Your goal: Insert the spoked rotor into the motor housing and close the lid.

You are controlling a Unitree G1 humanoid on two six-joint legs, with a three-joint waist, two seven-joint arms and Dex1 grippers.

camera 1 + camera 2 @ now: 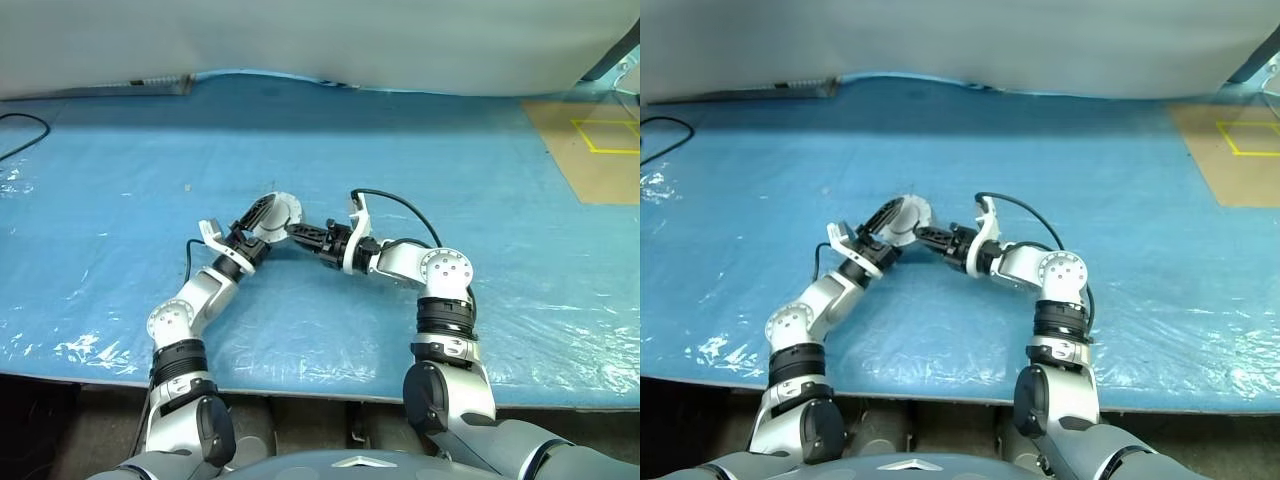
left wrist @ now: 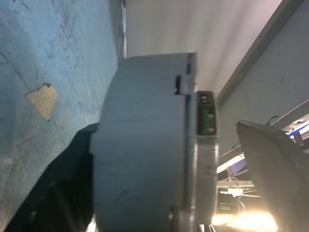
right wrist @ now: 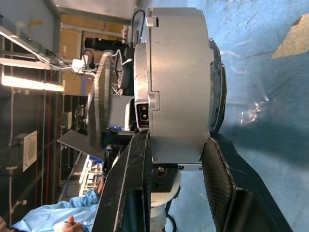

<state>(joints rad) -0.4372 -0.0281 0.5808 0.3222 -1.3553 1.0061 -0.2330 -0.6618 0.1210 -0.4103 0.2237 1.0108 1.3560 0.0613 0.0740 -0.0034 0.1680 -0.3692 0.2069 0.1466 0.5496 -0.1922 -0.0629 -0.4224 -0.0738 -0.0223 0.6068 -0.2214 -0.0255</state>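
Note:
The motor housing, a short silver drum with a flanged face and a small connector, is held up off the blue table. My right gripper is shut on it, one black finger on each flat side. In the head views the housing shows as a pale round piece where both arms meet. My left gripper stands open astride it from the other side; a dark finger lies beside the drum. That gripper's other finger, grey and ribbed-edged, stands edge-on just past the flange. The spoked rotor is out of view.
A blue plastic sheet covers the table, whose front edge runs close to me. A tan board with yellow tape lies at the back right and a black cable at the back left. A person's blue sleeve shows beyond the table.

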